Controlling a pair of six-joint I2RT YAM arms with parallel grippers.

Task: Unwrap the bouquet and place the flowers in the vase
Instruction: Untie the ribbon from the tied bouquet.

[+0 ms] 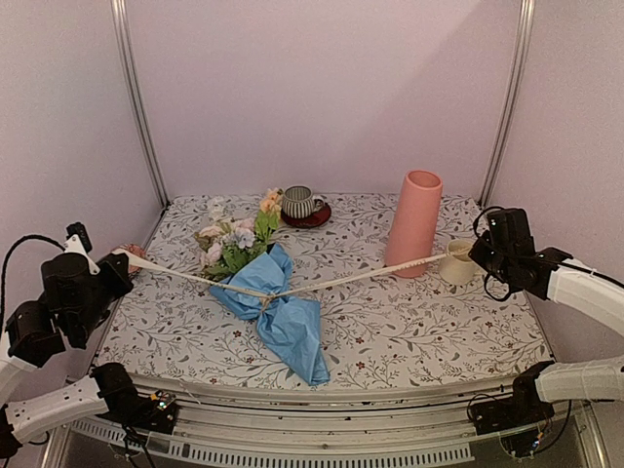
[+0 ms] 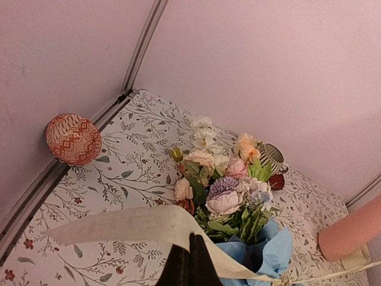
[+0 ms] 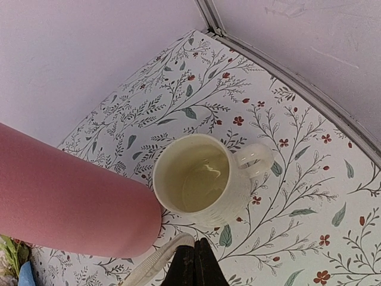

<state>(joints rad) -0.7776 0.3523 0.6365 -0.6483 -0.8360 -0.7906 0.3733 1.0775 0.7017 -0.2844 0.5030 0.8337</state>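
Note:
The bouquet (image 1: 263,283) lies mid-table, its flowers (image 1: 234,239) pointing back left out of crinkled blue paper (image 1: 290,320). A cream ribbon (image 1: 341,281) is still knotted round the paper and stretches taut to both sides. My left gripper (image 1: 122,261) is shut on the ribbon's left end (image 2: 131,223), near the table's left edge. My right gripper (image 1: 478,255) is shut on the right end (image 3: 158,259), beside the vase. The salmon-pink vase (image 1: 413,222) stands upright at the back right. The left wrist view shows the flowers (image 2: 223,179) beyond the left gripper (image 2: 191,238).
A cream mug (image 1: 456,261) stands right of the vase, just ahead of the right gripper (image 3: 195,241). A striped cup on a red saucer (image 1: 298,203) sits behind the flowers. A red patterned bowl (image 2: 72,139) lies on its side against the left wall.

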